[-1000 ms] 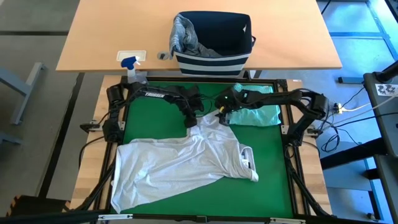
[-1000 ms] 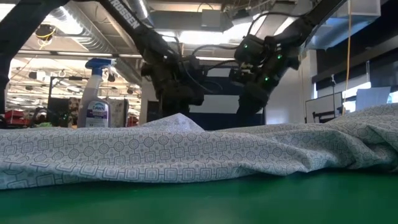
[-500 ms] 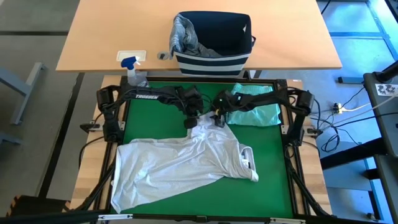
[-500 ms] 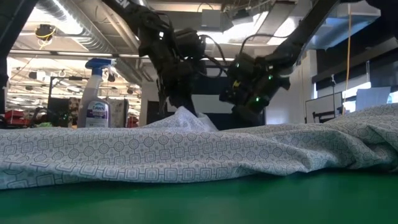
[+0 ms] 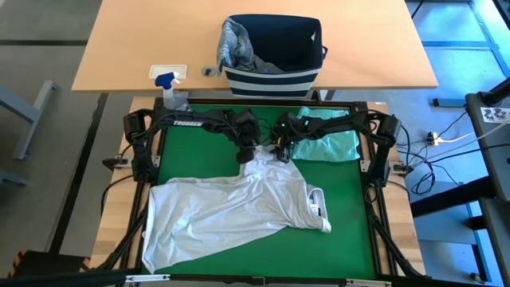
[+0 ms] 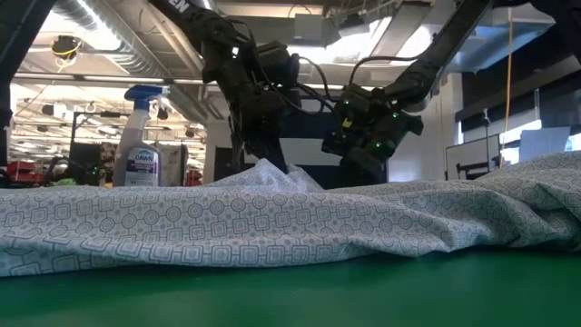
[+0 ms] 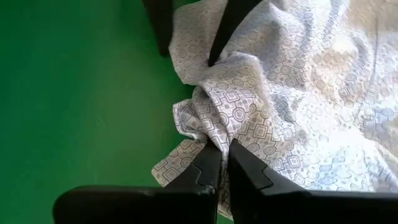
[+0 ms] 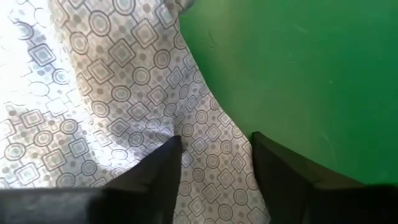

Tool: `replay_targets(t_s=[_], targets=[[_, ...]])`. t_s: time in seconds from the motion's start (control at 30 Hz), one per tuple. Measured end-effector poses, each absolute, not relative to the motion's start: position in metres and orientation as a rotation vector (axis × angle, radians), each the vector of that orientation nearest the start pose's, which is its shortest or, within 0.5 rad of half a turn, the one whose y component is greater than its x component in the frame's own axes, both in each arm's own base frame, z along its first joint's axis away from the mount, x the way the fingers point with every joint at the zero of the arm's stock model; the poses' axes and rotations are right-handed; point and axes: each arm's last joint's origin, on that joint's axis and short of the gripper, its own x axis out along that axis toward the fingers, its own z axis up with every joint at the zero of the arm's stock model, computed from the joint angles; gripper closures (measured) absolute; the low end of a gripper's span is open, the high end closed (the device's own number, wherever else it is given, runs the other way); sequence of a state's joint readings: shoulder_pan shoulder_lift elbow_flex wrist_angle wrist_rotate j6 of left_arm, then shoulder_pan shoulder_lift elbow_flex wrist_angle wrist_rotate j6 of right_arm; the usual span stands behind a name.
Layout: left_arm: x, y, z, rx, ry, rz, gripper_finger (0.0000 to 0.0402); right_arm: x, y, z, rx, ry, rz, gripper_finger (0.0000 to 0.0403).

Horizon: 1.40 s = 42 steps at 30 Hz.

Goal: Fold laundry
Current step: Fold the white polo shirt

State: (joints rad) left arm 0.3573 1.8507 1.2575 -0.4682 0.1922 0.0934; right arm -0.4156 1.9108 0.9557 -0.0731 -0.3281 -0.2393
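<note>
The white patterned t-shirt (image 5: 239,209) is lying spread and rumpled across the green counter (image 5: 351,215), its far edge gathered into a small peak between the two arms. The left tool (image 5: 249,154) is standing at that peak with its fingers pressed together on a pinch of the t-shirt's edge, the cloth bunching just ahead of them in the left wrist view. The right tool (image 5: 279,151) is sitting just beside it on the same edge; its fingers (image 8: 155,171) are standing apart, straddling a strip of cloth that runs between them, with no grip made yet as far as I can judge. A mint-teal garment (image 5: 325,143) is lying folded at the far right of the counter, and a grey garment (image 5: 233,41) is hanging out of the striped basket (image 5: 275,49) beyond.

For the step in hand, the right tool ought to be closing on a single layer of the hem, well clear of the left tool's pinch, so the edge can be drawn taut between them rather than dragged in a clump.

Against the frame a second ago, the right arm is reaching lower, its tool now down at the counter and its fingers narrower, and the cloth peak is standing slightly higher
</note>
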Motion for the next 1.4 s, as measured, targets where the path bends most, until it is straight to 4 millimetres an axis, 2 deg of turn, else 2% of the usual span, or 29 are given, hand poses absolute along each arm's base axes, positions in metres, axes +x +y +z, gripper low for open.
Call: replay_targets(t_s=[0.13, 0.4, 0.53, 0.63, 0.8, 0.93, 1.07, 1.17, 1.37, 1.4], targets=[[0.354, 0.126, 0.186, -0.317, 1.02, 0.097, 0.0365, 0.321, -0.131, 0.111, 0.153, 0.948, 0.029, 0.0239], [0.348, 0.122, 0.183, -0.545, 1.093, 0.171, 0.0243, 0.32, -0.13, 0.111, 0.156, 0.954, 0.032, 0.0248], [0.348, 0.119, 0.171, -0.578, 1.13, 0.151, 0.0195, 0.32, -0.13, 0.111, 0.156, 0.955, 0.032, 0.0247], [0.351, 0.115, 0.156, -0.549, 1.16, 0.173, 0.0178, 0.32, -0.13, 0.111, 0.156, 0.955, 0.032, 0.0247], [0.355, 0.108, 0.134, -0.534, 1.213, 0.169, 0.0173, 0.32, -0.13, 0.111, 0.157, 0.956, 0.032, 0.0247], [0.36, 0.102, 0.128, -0.505, 1.212, 0.116, 0.0177, 0.32, -0.13, 0.111, 0.157, 0.957, 0.031, 0.0247], [0.361, 0.098, 0.127, -0.459, 1.214, 0.085, 0.0205, 0.32, -0.13, 0.111, 0.156, 0.957, 0.031, 0.0246], [0.361, 0.093, 0.122, -0.414, 1.23, 0.057, 0.0248, 0.32, -0.13, 0.111, 0.153, 0.958, 0.027, 0.0246], [0.363, 0.092, 0.115, -0.343, 1.243, 0.026, 0.0375, 0.32, -0.13, 0.111, 0.136, 0.962, 0.028, 0.0246], [0.363, 0.093, 0.115, -0.336, 1.244, 0.037, 0.0385, 0.32, -0.13, 0.111, 0.126, 0.962, 0.039, 0.0246]])
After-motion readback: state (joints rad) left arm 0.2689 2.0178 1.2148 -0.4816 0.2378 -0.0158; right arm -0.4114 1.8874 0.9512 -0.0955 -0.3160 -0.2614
